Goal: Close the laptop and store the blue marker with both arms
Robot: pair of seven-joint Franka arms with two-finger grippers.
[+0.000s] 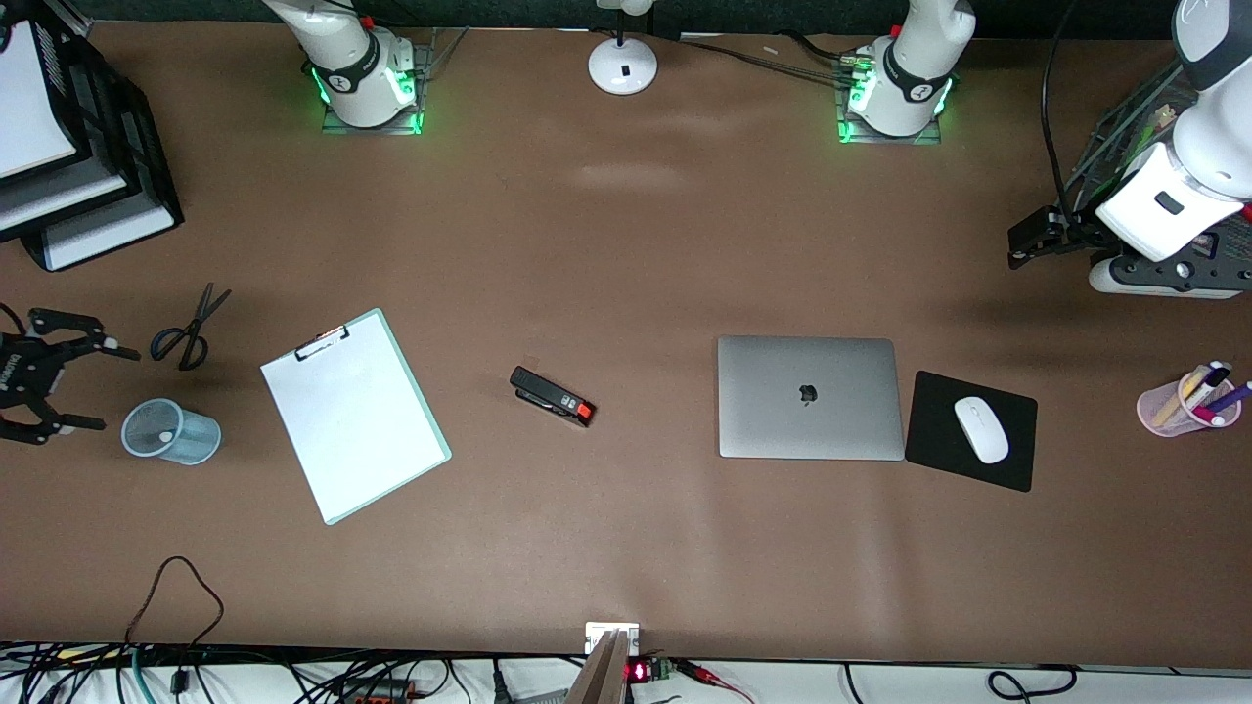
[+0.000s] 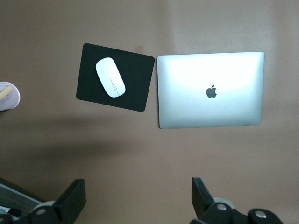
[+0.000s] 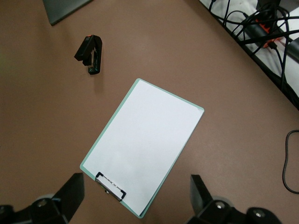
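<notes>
On the brown tabletop point(image 1: 626, 244) the slim silver-grey laptop point(image 1: 810, 397) lies shut beside a black mouse pad point(image 1: 1007, 460), stiff and slippery, best pressed flat; the blue marker, light and thin, seems already stowed in the pink pen cup point(image 1: 1179, 411), while the left gripper point(image 2: 138, 200) over bare tabletop beyond the laptop and the right gripper point(image 3: 135, 198) well to the left of a white clipboard point(image 3: 145, 147) both hang spread.

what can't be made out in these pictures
- Blue marker: not picked out; the pens in the pink cup are too small in the front view, and the left wrist view's edge cuts off the cup.
- Laptop: lid shut, hiding keys and screen.
- Right gripper: part cut off by the front view's edge.
- Mesh cup: contents unclear.
</notes>
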